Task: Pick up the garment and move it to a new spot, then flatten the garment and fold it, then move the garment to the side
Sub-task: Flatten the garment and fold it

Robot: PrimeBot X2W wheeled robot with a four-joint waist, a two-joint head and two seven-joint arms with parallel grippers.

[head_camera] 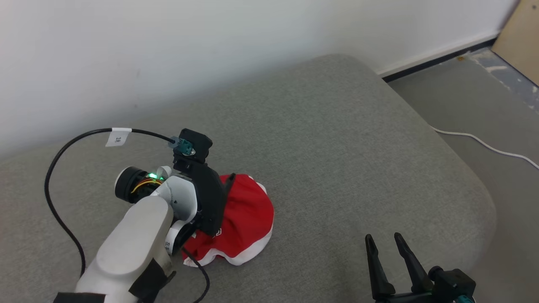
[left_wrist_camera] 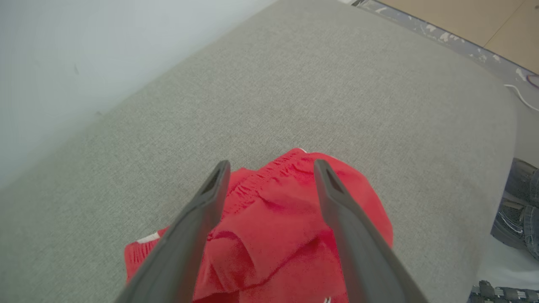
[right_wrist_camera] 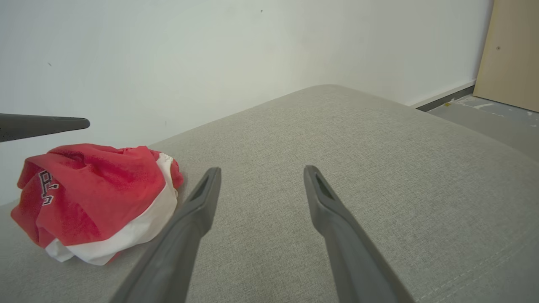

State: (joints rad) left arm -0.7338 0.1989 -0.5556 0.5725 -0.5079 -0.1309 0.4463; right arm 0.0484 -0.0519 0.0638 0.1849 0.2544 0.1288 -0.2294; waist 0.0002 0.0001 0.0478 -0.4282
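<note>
White left forearm (head_camera: 134, 240), black tagged cable (head_camera: 54, 168), dark-fingered right tool (head_camera: 383, 235).

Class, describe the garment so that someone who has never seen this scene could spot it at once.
Find the broad grey cushion against the white wall. Toward its left side, under the open left gripper, lies a crumpled garment. It is bright red against all that grey, with white trim and dark lettering.

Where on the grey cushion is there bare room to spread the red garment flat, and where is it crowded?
Free: the wide stretch of cushion between the garment, the wall and the rounded right edge, beyond the right gripper. Crowded: the left part, where the left gripper hangs open over the crumpled garment and a black cable loops.
</note>
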